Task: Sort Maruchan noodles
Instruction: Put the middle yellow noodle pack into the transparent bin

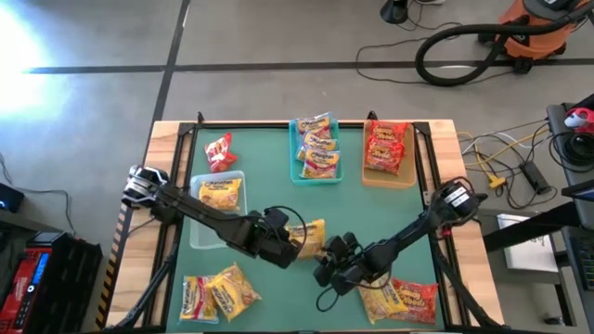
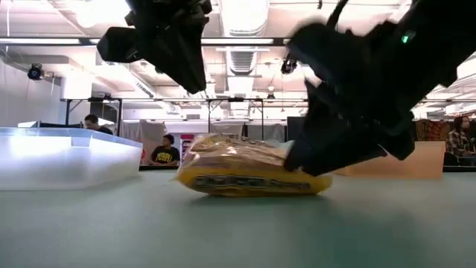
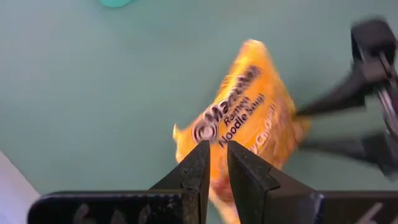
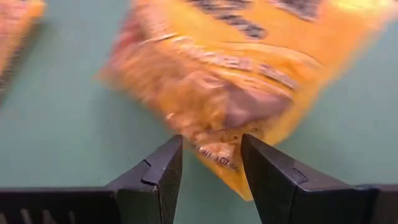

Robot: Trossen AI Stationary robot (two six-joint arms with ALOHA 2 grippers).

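Observation:
A yellow Maruchan noodle packet (image 1: 313,229) (image 2: 238,175) lies flat on the green table top near its middle. My left gripper (image 3: 216,149) is shut and empty. It hangs above the packet's left part (image 2: 195,82), clear of it. My right gripper (image 4: 211,146) is low at the packet's near right end (image 1: 327,252), open. One corner of the packet (image 4: 217,158) lies between its two fingers. My right gripper comes slanting down from the table's near right, with one finger on either side of the packet's corner (image 4: 217,158). I cannot tell whether the fingers touch it. The packet lies flat on the table.
At the left stands a clear tray (image 1: 206,232) with a yellow packet. At the back are a teal tray (image 1: 299,172) with packets and a tan tray (image 1: 408,176) with red ones. Loose packets lie at the back left (image 1: 219,153), near left (image 1: 218,292) and near right (image 1: 404,299).

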